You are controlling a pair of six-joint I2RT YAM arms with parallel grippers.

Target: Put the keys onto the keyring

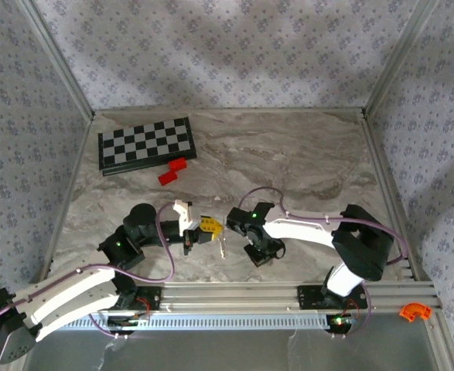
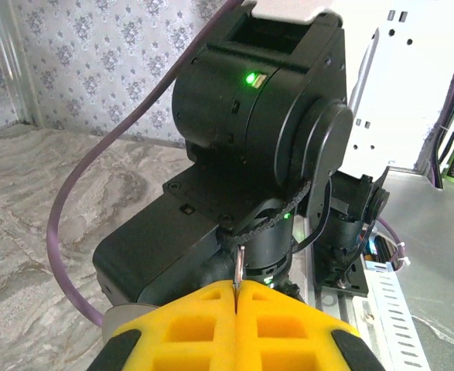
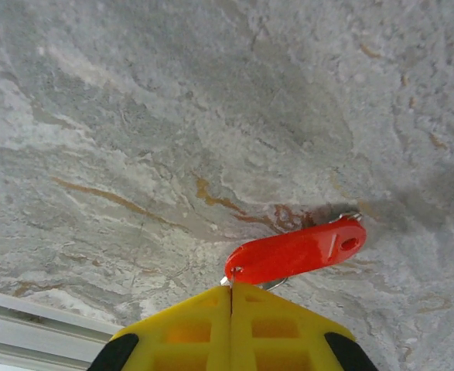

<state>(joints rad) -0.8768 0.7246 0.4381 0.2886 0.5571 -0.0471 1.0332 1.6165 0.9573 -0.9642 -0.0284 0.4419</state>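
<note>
Both arms meet mid-table, on the near side of the black-and-white chessboard (image 1: 145,145), past its right-hand corner and well apart from it, the left fingertips well above the right.

The right gripper (image 3: 232,297) has its yellow fingers pressed flat together with no gap at the seam. They are shut over one end of a bright red oblong plastic key tag (image 3: 296,251) that lies flat on the table. In the wrist view the tag lies to the right of the fingertips. Its long axis slants up and away, and the small eyelet sits at the far end. A bit of silvery wire curls out from under the near end.

The left gripper (image 2: 234,292) is clamped just as tight. A thin grey metal strip (image 2: 238,267) stands straight up out of its seam, seen edge-on. I can't tell whether that is ring wire or a key blade.

From above, the thin silvery-grey metal keyring (image 1: 223,247) shows right between the two grippers, on their side away from the chessboard. I can't tell whether it hangs or rests on the marble.

My read is that the left arm is nearer, since only it already has a grip. Everything now turns on lining up the left's upright strip with the near end of the tag, still well below it. A small twist off that line would likely make the wire skate past instead of threading.
</note>
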